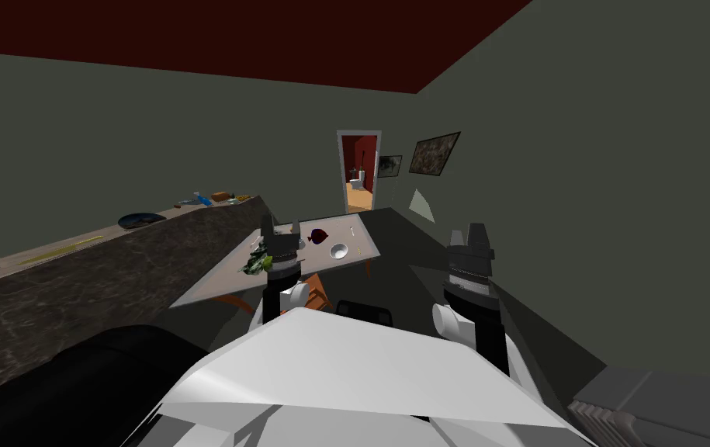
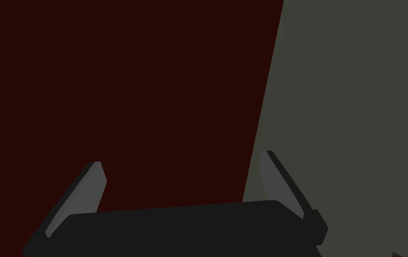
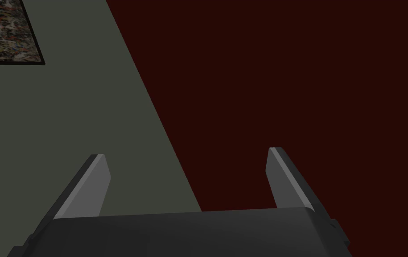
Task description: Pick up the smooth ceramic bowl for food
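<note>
The white bowl sits upright on the light grey table, close to its near edge and toward the right-hand corner. My left gripper stands raised in front of the table. The bowl shows just beside it on the right, lower than the fingertips and not touching them. My right gripper is well apart from the bowl, off the table's right end. Both grippers are spread wide (each wrist view shows the fingers plainly parted). A green leafy thing near the table's left edge is partly hidden behind my left forearm. A dark red thing beyond the bowl is hard to make out, and some thin pale bits toward the far edge are too small to name.
</note>
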You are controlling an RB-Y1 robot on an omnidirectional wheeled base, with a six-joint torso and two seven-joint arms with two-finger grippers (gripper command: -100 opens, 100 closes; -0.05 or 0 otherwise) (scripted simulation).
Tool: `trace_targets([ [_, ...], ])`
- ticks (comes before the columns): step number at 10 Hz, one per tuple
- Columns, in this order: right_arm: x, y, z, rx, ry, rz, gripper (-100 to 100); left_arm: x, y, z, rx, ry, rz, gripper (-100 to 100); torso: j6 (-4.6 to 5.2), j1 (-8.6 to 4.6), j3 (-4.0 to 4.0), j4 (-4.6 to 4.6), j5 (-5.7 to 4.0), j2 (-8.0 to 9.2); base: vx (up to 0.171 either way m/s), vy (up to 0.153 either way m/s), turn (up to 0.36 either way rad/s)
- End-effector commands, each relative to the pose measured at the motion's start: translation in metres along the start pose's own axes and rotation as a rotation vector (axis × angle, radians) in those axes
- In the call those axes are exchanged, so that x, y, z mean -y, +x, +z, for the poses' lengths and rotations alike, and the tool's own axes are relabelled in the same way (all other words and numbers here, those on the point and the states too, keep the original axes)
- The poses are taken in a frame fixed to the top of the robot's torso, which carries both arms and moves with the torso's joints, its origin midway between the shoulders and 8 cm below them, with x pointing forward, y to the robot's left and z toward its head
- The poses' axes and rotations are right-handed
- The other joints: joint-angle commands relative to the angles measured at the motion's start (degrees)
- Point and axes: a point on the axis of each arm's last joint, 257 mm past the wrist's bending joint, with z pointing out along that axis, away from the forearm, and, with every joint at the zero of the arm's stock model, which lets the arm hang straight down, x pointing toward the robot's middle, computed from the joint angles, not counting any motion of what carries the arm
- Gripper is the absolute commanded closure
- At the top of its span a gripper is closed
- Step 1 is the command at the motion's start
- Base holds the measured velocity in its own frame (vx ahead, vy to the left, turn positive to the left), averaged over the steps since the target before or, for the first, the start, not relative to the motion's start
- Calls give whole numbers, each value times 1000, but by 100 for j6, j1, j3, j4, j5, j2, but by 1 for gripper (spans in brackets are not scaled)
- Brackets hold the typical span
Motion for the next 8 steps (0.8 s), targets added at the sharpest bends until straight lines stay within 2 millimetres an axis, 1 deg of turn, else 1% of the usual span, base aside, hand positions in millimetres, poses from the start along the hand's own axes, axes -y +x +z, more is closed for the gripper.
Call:
trace_targets([
  [1,0,0,0,0,0,0,0,-12,5,0,-44,-28,4,-100,0,0,0,0,0,0,-27,-13,9],
  [3,0,0,0,0,0,0,0,-30,8,-1,-81,-71,8,-100,0,-5,8,3,-1,14,-52,-24,13],
  [6,0,0,0,0,0,0,0,-70,9,-5,-118,-164,11,-100,0,-9,13,5,-2,24,-64,-28,18],
  [7,0,0,0,0,0,0,0,-70,9,-5,-118,-165,11,-100,0,-9,14,5,-2,24,-44,-18,8],
  [8,0,0,0,0,0,0,0,-87,8,-7,-124,-203,12,-100,0,-7,11,4,-1,18,-42,-16,15],
])
